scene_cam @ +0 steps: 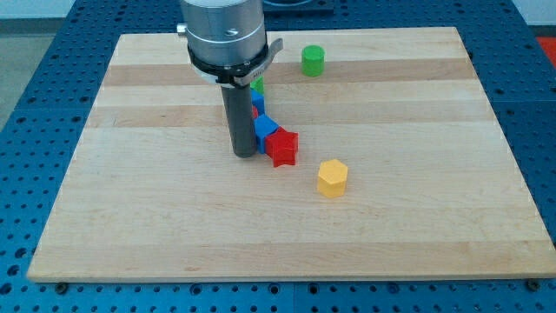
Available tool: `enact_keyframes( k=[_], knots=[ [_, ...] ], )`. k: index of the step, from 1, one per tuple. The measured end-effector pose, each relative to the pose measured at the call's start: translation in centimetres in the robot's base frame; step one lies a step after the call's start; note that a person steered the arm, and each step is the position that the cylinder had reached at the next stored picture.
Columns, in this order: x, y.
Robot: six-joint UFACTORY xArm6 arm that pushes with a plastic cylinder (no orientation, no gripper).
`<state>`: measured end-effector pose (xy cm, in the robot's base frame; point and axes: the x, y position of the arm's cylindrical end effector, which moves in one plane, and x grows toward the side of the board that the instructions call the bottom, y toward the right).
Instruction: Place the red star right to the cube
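The red star point(283, 146) lies near the board's middle. A blue cube point(266, 129) touches it on its upper left. My tip point(244, 153) stands just left of the red star and below-left of the blue cube, close to both; I cannot tell if it touches them. Behind the rod, small parts of a red block point(254, 108), another blue block point(259, 100) and a green block point(258, 85) show, mostly hidden by the rod.
A green cylinder point(313, 60) stands near the view's top, right of the arm. A yellow hexagonal block point(332, 177) lies below-right of the red star. The wooden board point(130, 217) rests on a blue perforated table.
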<state>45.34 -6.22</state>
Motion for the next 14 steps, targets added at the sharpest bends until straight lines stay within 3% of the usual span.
enact_keyframes(
  k=[4,7,14],
  knots=[
    [2.7,1.1],
    [2.7,4.7],
    [1.1,5.7]
  ],
)
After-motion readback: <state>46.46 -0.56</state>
